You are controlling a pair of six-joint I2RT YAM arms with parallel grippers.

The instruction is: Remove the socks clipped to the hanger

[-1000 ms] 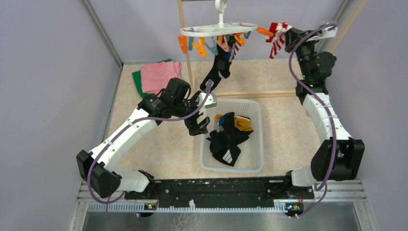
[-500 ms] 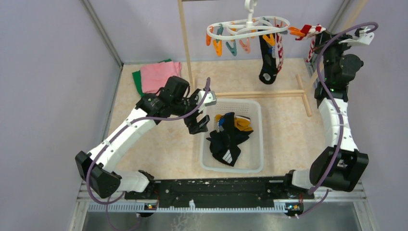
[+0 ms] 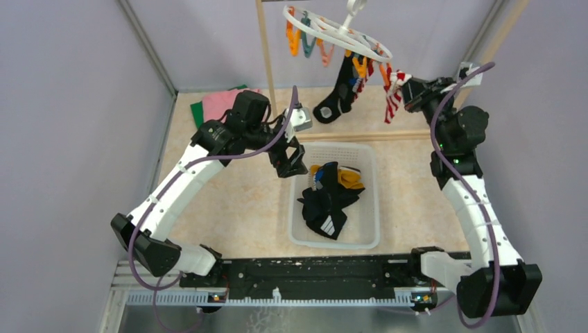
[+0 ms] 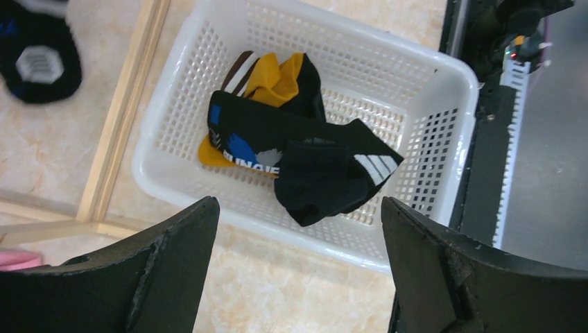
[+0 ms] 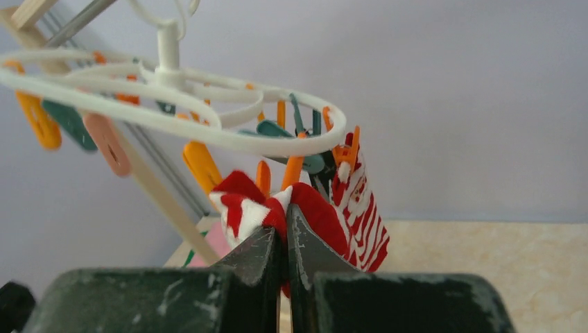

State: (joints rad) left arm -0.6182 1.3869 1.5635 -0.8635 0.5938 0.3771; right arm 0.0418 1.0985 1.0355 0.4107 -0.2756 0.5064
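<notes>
firmly, right jaws pinch the santa sock (image 5: 244,202).

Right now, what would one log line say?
right hand: shut on red-and-white striped Santa sock | left hand: open near white mesh basket | round white clip hanger: tilted

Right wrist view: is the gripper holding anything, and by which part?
The right gripper is shut on the red-and-white sock, pinching its bunched end just below the hanger.

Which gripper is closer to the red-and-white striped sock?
Right. The right gripper is shut on the striped sock below the hanger; the left gripper is open beside the white basket, well apart from the sock.
</notes>
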